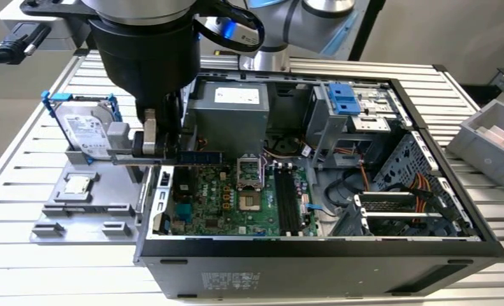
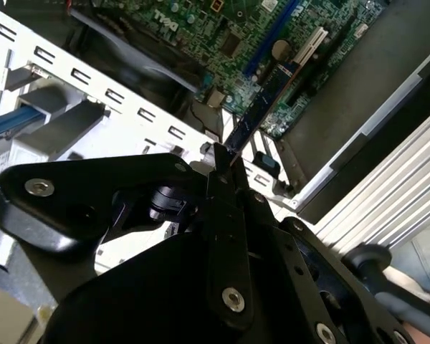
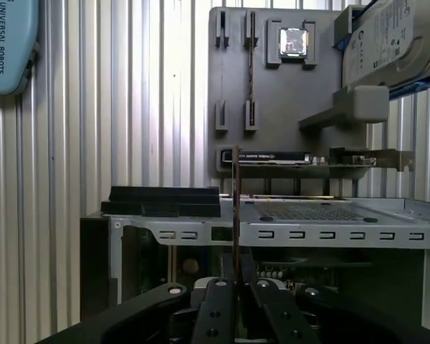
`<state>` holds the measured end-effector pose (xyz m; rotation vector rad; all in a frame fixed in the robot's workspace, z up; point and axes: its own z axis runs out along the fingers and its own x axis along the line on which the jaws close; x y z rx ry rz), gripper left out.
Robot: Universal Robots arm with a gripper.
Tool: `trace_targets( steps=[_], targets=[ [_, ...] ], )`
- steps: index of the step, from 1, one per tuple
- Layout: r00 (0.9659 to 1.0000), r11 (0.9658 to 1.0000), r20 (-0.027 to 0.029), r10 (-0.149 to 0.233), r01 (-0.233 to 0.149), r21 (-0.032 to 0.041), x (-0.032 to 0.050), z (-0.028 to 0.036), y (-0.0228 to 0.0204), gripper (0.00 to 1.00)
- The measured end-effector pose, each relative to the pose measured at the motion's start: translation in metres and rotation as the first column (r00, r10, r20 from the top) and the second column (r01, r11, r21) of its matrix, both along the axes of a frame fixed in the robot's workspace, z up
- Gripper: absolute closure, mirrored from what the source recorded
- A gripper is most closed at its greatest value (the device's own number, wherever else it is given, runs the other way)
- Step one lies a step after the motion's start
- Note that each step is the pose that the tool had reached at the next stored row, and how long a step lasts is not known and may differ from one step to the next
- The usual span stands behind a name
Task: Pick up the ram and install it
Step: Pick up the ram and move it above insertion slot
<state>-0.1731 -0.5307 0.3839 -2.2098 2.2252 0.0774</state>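
Gripper (image 1: 173, 153) hangs over the exterior view's left side of the open computer case (image 1: 320, 261), above the case's side wall. Fingers (image 3: 216, 312) are closed on the ram (image 2: 261, 107), pinching it near the middle, and an end of the stick pokes out on each side. In the exterior view the ram (image 1: 204, 157) lies level, up in the air above the motherboard (image 1: 226, 204) (not touching it as far as I can see). It is well apart from the long black slots (image 1: 287, 201), which sit further toward the exterior view's right, past the processor socket. The second wrist view has the ram slanting out from the gripper (image 2: 221, 154) with the green board behind it. The first wrist view has the ram (image 3: 236, 208) edge-on as a thin line rising from between the fingers.

The case sits on a ribbed metal tabletop (image 1: 65, 280). Beside the case on the exterior view's left is a gray fixture (image 1: 99, 204). It holds a hard drive (image 1: 88, 131) upright in a blue frame and a processor chip (image 1: 78, 185) in a pocket. A gray bin (image 1: 481, 137) is at the exterior view's right edge, apart from the case.
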Motion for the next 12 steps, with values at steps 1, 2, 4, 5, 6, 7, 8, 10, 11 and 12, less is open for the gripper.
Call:
trace_targets(
  steps=[1, 2, 4, 5, 6, 7, 8, 10, 11, 12],
  targets=[
    [1.0, 1.0, 0.0, 0.0, 0.0, -0.0001, 0.0008, 0.0, 0.0001, 1.0],
    [1.0, 1.0, 0.0, 0.0, 0.0, 0.0, 0.0018, 0.0, 0.0001, 1.0],
    [1.0, 1.0, 0.0, 0.0, 0.0, 0.0, 0.0037, 0.0, 0.0002, 1.0],
    [1.0, 1.0, 0.0, 0.0, 0.0, 0.0, 0.0046, 0.0, 0.0003, 1.0],
    [1.0, 1.0, 0.0, 0.0, 0.0, 0.0, 0.0056, 0.0, 0.0003, 1.0],
    [1.0, 1.0, 0.0, 0.0, 0.0, 0.0, 0.0067, 0.0, 0.0004, 1.0],
    [1.0, 1.0, 0.0, 0.0, 0.0, 0.0, 0.0076, 0.0, 0.0004, 1.0],
    [1.0, 1.0, 0.0, 0.0, 0.0, 0.0, 0.0096, 0.0, 0.0005, 1.0],
    [1.0, 1.0, 0.0, 0.0, 0.0, 0.0, 0.0106, 0.0, 0.0006, 1.0],
    [1.0, 1.0, 0.0, 0.0, 0.0, 0.0, 0.0115, 0.0, 0.0006, 1.0]
  ],
)
